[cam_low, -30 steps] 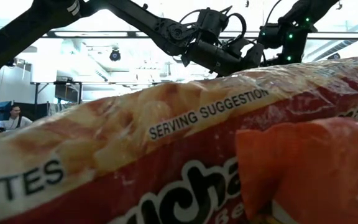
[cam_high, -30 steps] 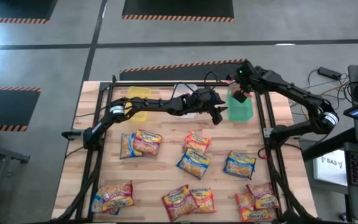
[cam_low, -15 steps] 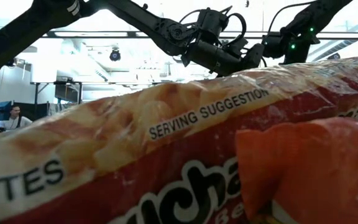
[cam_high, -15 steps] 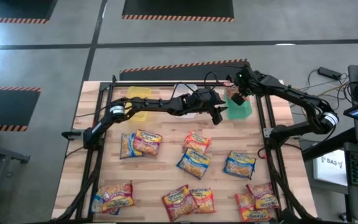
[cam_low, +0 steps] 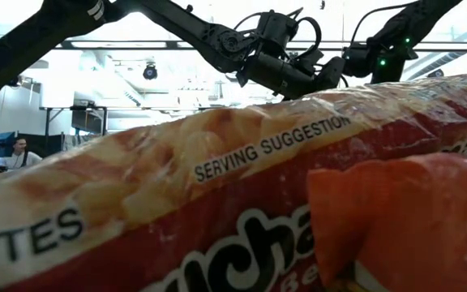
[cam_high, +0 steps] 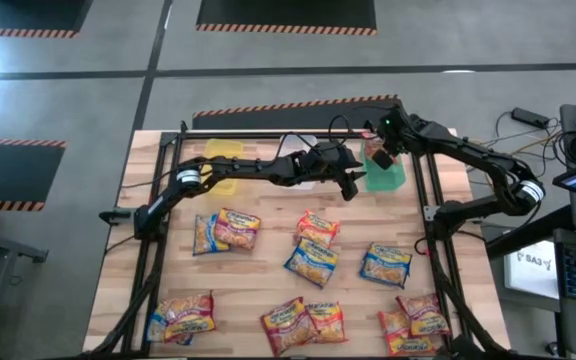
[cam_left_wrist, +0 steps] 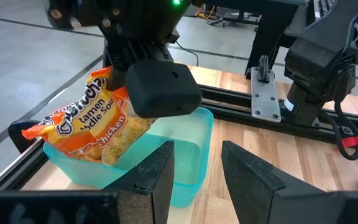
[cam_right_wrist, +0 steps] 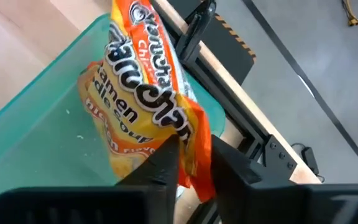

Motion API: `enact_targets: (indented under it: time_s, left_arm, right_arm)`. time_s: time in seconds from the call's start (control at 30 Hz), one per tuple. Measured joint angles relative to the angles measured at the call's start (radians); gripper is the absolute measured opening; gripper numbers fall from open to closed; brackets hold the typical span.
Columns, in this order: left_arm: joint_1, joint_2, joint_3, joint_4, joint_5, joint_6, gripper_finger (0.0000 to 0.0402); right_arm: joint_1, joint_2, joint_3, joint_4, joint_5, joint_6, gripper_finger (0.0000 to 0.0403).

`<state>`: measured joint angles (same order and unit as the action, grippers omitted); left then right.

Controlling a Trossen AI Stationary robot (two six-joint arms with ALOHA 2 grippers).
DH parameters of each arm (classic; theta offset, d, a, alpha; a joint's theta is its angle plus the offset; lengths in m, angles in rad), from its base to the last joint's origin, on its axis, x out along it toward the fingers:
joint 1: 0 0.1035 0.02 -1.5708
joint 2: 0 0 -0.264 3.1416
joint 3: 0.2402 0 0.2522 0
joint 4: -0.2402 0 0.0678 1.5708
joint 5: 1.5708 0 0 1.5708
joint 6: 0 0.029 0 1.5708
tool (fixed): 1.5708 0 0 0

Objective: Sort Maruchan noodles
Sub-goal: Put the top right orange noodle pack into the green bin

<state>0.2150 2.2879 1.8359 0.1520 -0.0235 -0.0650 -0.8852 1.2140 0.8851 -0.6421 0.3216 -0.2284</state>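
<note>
Right wrist view showed the right hand (cam_right_wrist: 188, 152) directly above the green bin (cam_right_wrist: 36, 124), fingers pinching one end of an orange noodle packet (cam_right_wrist: 148, 93) whose long axis hung down into the bin. The left hand (cam_left_wrist: 197, 168) waited alongside, fingers parted and empty.

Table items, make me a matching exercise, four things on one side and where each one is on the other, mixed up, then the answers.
Things:
1. orange chicken ramen packet
2. green bin
3. yellow bin
4. left tool

Places:
A. far side of the table, behind the left arm
B. far right corner of the table
C. hovering just left of the green bin
D. between the right tool's fingers, over the green bin

Pairs: 1-D, 2-B, 3-A, 4-C
</note>
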Motion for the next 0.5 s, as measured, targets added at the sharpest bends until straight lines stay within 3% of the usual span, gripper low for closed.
enact_targets:
  time_s: [0.23,0.4,0.5]
  left_arm:
    - [0.000,0.000,0.000,-0.013,0.000,0.000,0.0118]
    - [0.000,0.000,-0.006,-0.028,0.000,0.003,0.0118]
    - [0.000,0.000,-0.012,-0.029,0.000,0.003,0.0118]
  right_arm:
    - [0.000,-0.004,0.067,0.024,0.177,0.061,0.0110]
    - [0.003,-0.017,0.138,-0.044,0.129,0.121,0.0111]
    - [0.003,-0.022,0.178,-0.154,0.002,0.195,0.0109]
